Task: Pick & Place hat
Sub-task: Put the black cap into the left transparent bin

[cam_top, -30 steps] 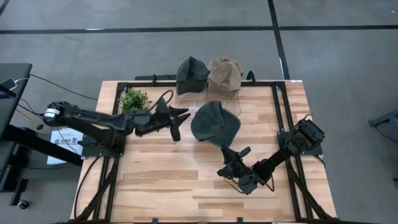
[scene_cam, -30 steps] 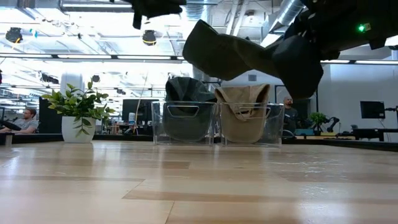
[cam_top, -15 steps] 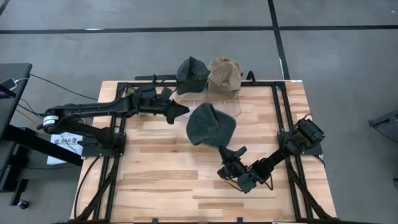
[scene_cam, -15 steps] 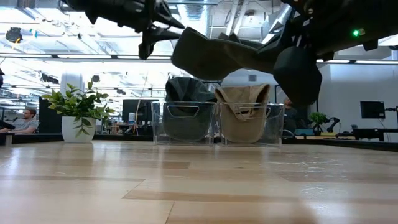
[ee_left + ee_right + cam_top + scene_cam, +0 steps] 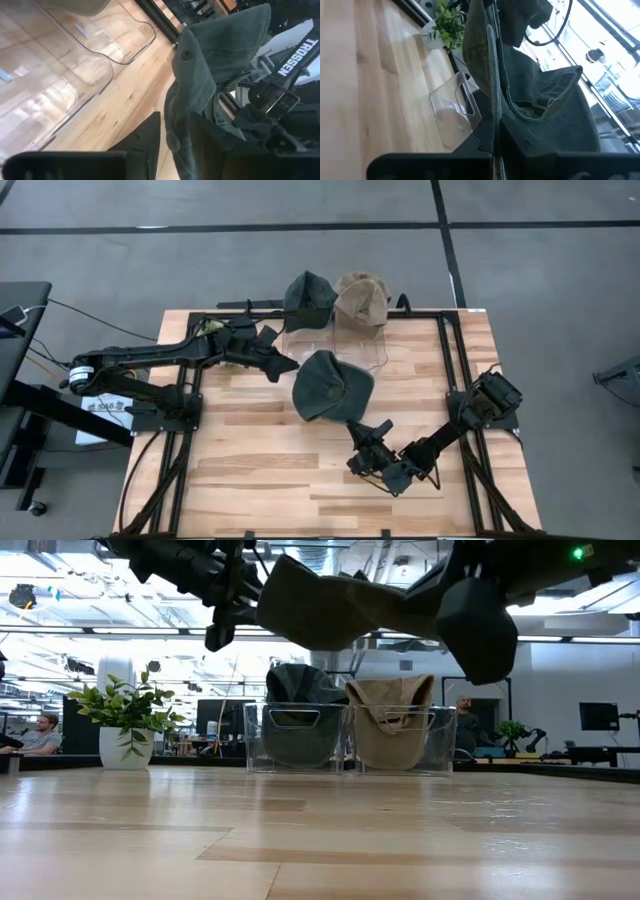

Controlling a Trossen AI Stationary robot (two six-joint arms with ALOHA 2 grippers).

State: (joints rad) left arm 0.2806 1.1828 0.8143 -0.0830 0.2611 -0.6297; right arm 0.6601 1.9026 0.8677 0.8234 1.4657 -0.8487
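A: Dark green cap hangs in the air over the middle of the table, clear of the wood. Right gripper is clamped tight on its brim edge; the right wrist view shows fabric pinched between the fingers.

B: Left gripper?

A: Close beside the cap's crown, fingers partly apart, nothing visibly between them. Can't tell if it touches the cloth.

B: Risks?

A: The hold is only a thin pinch of brim, so the crown droops. If the left gripper closes on loose cloth, not a firm edge, the cap may slip or twist at the exchange. If the right lets go first, it drops to the table.

B: And the bins?

A: Clear bins at the far edge already hold a green cap and a tan cap. A floppy crown could catch on a rim.
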